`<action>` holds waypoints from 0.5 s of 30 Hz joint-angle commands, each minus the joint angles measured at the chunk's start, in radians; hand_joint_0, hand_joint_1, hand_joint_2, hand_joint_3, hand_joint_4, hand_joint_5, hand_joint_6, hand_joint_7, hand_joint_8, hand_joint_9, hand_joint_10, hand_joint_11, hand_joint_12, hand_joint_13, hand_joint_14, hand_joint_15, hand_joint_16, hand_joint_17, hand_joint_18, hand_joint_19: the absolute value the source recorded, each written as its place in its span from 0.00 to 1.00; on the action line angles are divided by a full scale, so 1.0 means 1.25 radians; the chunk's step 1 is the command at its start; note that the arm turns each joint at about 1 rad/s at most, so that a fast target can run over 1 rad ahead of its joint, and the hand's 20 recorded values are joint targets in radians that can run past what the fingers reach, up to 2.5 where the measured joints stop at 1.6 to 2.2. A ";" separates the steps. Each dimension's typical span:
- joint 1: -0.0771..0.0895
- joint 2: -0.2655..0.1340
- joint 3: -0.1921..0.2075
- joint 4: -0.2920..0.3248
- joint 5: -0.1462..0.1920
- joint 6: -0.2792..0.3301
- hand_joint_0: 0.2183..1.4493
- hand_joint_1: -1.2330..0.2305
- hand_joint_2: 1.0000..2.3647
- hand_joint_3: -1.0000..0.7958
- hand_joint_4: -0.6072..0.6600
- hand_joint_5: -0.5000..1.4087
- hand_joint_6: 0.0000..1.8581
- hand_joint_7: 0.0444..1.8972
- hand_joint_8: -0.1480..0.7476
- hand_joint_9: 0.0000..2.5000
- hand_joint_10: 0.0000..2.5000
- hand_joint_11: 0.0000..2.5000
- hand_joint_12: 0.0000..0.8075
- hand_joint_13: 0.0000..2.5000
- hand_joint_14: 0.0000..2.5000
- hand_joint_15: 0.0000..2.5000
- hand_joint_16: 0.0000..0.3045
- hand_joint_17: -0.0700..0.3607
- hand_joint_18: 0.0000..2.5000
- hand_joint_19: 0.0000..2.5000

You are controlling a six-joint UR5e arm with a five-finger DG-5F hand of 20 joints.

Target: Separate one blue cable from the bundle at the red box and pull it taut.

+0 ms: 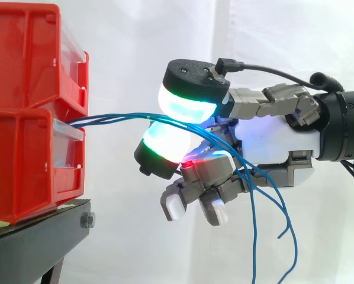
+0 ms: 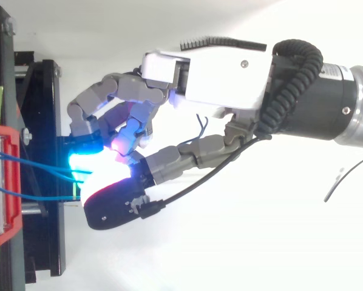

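**If more than one strand is pinched**

Because the thin blue cables (image 1: 112, 118) fan from the stacked red plastic bins (image 1: 23, 148) at frame left straight between the hand's (image 1: 272, 142) glowing pads (image 1: 189, 106), closed on them mid-frame, pulling could drag the whole bundle, or slip off.

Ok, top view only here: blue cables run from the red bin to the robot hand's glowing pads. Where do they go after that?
Observer: In the side view the blue cables pass between two pads of the robot hand, one above and one below. Then they droop beneath it in loose strands.
Operator: And at the bin end?
Observer: They come out where two stacked red bins meet, and run nearly level to the pads.
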 commanded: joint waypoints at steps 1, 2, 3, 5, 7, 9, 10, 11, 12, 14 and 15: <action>0.000 0.000 -0.001 0.000 0.000 0.000 0.42 0.22 0.00 0.32 0.48 0.16 0.47 0.63 0.46 0.45 0.01 0.65 0.49 0.25 0.01 0.32 0.17 0.43 0.29 0.43; 0.000 0.000 0.000 -0.002 0.000 0.000 0.43 0.23 0.00 0.28 0.49 0.16 0.47 0.63 0.46 0.45 0.01 0.64 0.49 0.25 0.01 0.32 0.17 0.43 0.29 0.43; 0.000 0.000 -0.001 -0.003 0.000 0.000 0.42 0.23 0.00 0.28 0.50 0.16 0.47 0.62 0.47 0.46 0.01 0.65 0.49 0.25 0.01 0.32 0.17 0.43 0.29 0.43; 0.000 0.000 -0.001 -0.003 -0.001 0.000 0.38 0.27 0.00 0.28 0.52 0.17 0.47 0.61 0.47 0.46 0.01 0.65 0.49 0.26 0.01 0.32 0.17 0.43 0.29 0.43; 0.000 0.000 0.000 -0.003 0.000 0.000 0.34 0.30 0.00 0.28 0.52 0.17 0.47 0.62 0.48 0.47 0.01 0.64 0.49 0.26 0.01 0.32 0.16 0.42 0.29 0.43; -0.001 0.000 0.000 -0.003 0.000 0.000 0.29 0.36 0.00 0.28 0.53 0.18 0.47 0.60 0.48 0.48 0.01 0.64 0.50 0.26 0.01 0.33 0.16 0.42 0.30 0.44; -0.001 0.000 -0.001 -0.003 0.000 0.000 0.28 0.37 0.00 0.28 0.53 0.18 0.47 0.60 0.48 0.48 0.01 0.64 0.50 0.26 0.01 0.33 0.16 0.42 0.30 0.44; -0.001 0.000 -0.001 -0.003 0.000 0.000 0.26 0.40 0.00 0.28 0.53 0.18 0.47 0.60 0.49 0.48 0.01 0.64 0.51 0.27 0.01 0.33 0.17 0.43 0.30 0.44; -0.001 0.000 0.000 -0.003 0.000 0.000 0.25 0.42 0.00 0.28 0.54 0.18 0.47 0.60 0.50 0.49 0.01 0.64 0.52 0.27 0.01 0.33 0.17 0.43 0.31 0.44; -0.001 0.000 0.000 -0.003 0.000 0.000 0.24 0.44 0.00 0.28 0.54 0.18 0.47 0.60 0.50 0.49 0.00 0.64 0.52 0.27 0.01 0.33 0.17 0.44 0.31 0.44; -0.002 0.000 -0.001 -0.003 -0.001 0.000 0.24 0.45 0.00 0.28 0.54 0.18 0.47 0.59 0.51 0.49 0.01 0.64 0.53 0.27 0.01 0.33 0.18 0.44 0.31 0.44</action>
